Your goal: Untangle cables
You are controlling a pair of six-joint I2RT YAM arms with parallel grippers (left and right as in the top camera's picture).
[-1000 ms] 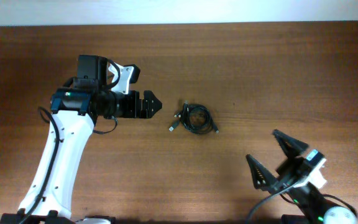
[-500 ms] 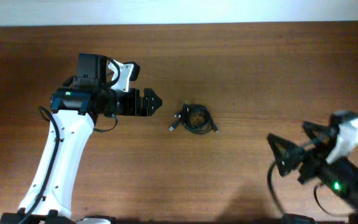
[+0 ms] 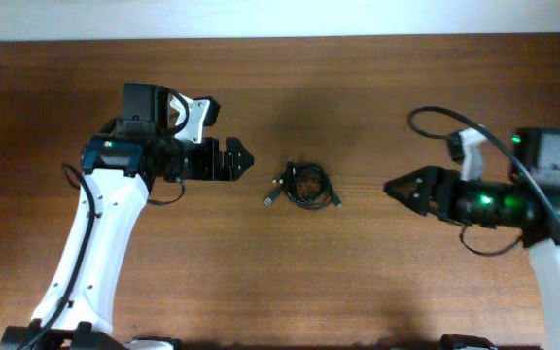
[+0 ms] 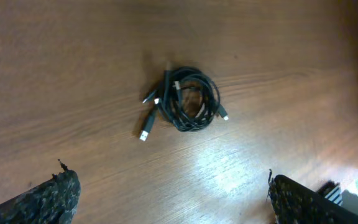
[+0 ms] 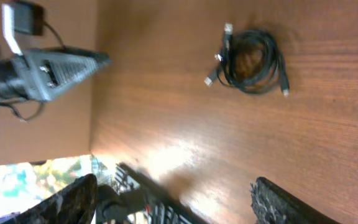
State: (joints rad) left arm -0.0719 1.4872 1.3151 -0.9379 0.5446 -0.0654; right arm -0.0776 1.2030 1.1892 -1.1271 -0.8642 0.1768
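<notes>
**Black cable knot mid-table, both claws spread, nothing gripped**

Cables (image 3: 304,185) are bunched into one small, roughly round coil on the brown wood-grain table (image 3: 358,87), between the two arms and apart from both.

Overhead only: both arms are seen at once. The left gripper (image 3: 244,158) is near the coil and pointed at it. The right gripper (image 3: 393,188) is aimed at it from the opposite side and sits further off. The right jaws are seen edge-on here, so their gap cannot be read.

Left wrist only: the cables (image 4: 188,106) are resolved as several thin glossy loops. One silvery plug (image 4: 143,135) trails out on a short tail past the coil's edge, and another (image 4: 224,116) sits at the opposite rim. The left gripper (image 4: 169,186) is shown spread wide with nothing between the fingers.

Right wrist only: the right gripper (image 5: 174,186) is shown parted and empty, its fingers blurred. The cables (image 5: 250,59) lie far ahead, with the left arm (image 5: 42,71) beyond.

Coil's long axis: slight, roughly along the line between the grippers.
</notes>
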